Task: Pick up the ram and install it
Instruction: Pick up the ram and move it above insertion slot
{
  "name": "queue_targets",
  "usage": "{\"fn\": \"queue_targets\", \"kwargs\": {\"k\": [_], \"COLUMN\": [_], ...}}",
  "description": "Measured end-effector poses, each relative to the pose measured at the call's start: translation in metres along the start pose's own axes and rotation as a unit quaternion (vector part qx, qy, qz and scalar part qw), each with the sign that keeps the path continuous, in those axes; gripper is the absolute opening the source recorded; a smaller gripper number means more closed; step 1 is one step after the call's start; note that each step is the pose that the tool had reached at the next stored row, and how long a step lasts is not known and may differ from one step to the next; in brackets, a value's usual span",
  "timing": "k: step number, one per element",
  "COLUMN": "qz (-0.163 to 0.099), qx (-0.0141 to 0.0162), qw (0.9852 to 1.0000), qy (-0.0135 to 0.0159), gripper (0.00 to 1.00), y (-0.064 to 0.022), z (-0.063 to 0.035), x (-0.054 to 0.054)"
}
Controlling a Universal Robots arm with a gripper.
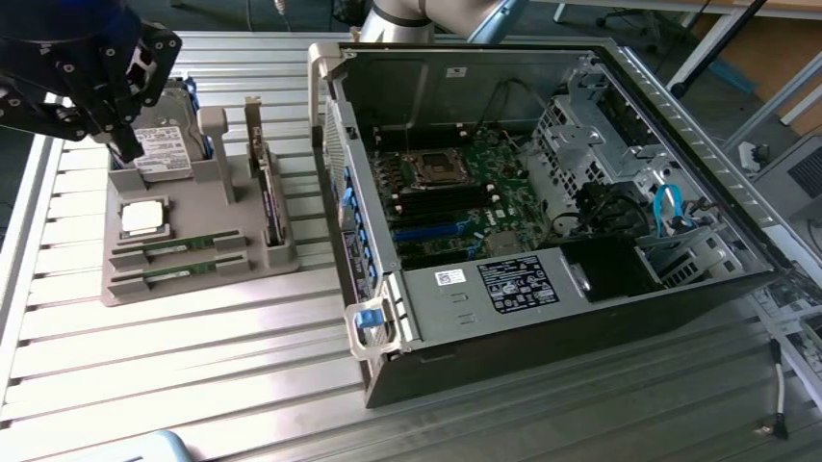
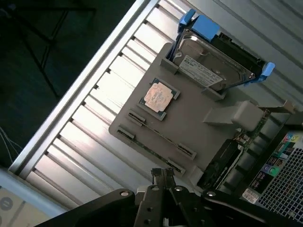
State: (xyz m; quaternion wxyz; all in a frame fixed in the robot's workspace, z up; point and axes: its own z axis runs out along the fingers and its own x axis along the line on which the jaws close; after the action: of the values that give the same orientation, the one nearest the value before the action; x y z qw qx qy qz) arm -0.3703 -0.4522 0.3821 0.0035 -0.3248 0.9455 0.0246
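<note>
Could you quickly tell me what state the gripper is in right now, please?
Gripper: closed, holding nothing.

Robotics lab bench, PC-assembly cell. Slatted aluminium table (image 1: 192, 366); grey parts fixture (image 1: 192, 214) right under the gripper (image 1: 129, 146) with hard drive (image 1: 164, 151), CPU (image 1: 141, 217), RAM sticks (image 1: 180, 246) slotted in. Opened desktop tower (image 1: 449, 322) on its side, motherboard (image 1: 495, 192) exposed, well off from the gripper. Robot arm (image 1: 408, 14) behind the tower.
</note>
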Motion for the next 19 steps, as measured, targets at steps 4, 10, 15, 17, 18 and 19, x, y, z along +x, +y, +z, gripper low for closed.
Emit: {"fn": "queue_targets", "kwargs": {"k": [4,10,15,17,18,19], "qz": [-0.054,-0.107,-0.152,-0.17,-0.178,-0.192], "qx": [-0.0012,-0.0024,-0.0034,-0.0038,-0.004,-0.0043], "qw": [0.9985,0.9942,0.9883,0.9854,0.9839,0.9814], "qy": [0.0024,0.0048,0.0067,0.0075,0.0079,0.0085], "gripper": [0.11,0.11,0.11,0.11,0.11,0.11], "y": [0.0,0.0,0.0,0.0,0.0,0.0], "z": [0.0,0.0,0.0001,0.0001,0.0001,0.0001], "x": [0.0,0.0,0.0,0.0,0.0,0.0]}}
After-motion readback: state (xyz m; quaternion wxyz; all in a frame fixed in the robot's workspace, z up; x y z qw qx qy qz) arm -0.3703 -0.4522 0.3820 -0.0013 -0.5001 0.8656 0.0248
